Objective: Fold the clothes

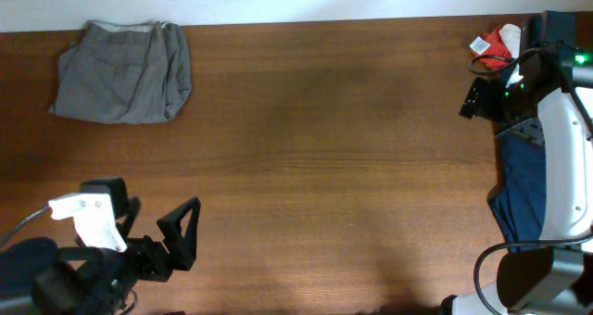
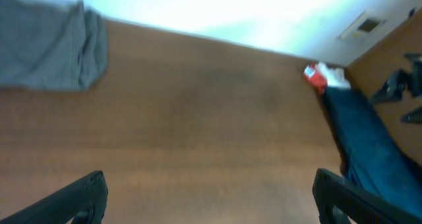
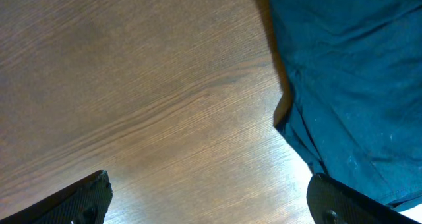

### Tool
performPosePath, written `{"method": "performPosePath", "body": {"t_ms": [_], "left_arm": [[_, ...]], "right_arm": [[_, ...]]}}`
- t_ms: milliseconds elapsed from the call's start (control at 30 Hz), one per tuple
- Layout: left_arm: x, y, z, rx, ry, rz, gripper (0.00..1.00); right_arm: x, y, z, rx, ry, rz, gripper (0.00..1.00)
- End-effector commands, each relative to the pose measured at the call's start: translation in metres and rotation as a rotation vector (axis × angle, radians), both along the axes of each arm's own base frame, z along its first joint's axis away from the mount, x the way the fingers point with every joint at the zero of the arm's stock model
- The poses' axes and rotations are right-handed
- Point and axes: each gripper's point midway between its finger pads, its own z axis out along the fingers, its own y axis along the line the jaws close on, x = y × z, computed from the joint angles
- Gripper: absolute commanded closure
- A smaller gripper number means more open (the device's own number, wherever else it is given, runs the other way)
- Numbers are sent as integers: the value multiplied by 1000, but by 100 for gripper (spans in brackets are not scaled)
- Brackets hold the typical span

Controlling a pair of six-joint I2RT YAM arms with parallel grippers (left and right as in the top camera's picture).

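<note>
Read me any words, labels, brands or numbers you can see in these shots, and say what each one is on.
No text here can be read.
White tag on the red bundle: too small and blurred to read.
Grey garment: no print or label showing.

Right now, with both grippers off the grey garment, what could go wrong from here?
1. The right gripper hangs open beside the edge of the navy cloth; lowering or closing there could snag the wrong cloth.
2. The grey garment lies bunched along its right side, close to the far edge of the table; a push from the open left gripper might rumple it further or shove it off.
</note>
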Motion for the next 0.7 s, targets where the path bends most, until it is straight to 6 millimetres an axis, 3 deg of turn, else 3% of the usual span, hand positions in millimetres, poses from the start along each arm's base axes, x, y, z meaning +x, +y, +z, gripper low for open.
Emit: {"method": "performPosePath", "body": {"t_ms": [0, 167, 333, 667], "left_arm": [[2, 2, -23, 28, 37, -2, 1], [28, 9, -46, 102, -127, 33, 1], [33, 8, -87, 104, -221, 32, 1], [62, 31, -117, 155, -493, 188, 1]], "right_arm": [[-1, -2, -1, -1, 4, -6, 2], [-1, -2, -1, -1, 4, -6, 2], [-1, -2, -1, -1, 4, -6, 2], [-1, -2, -1, -1, 4, -6, 2]]}}
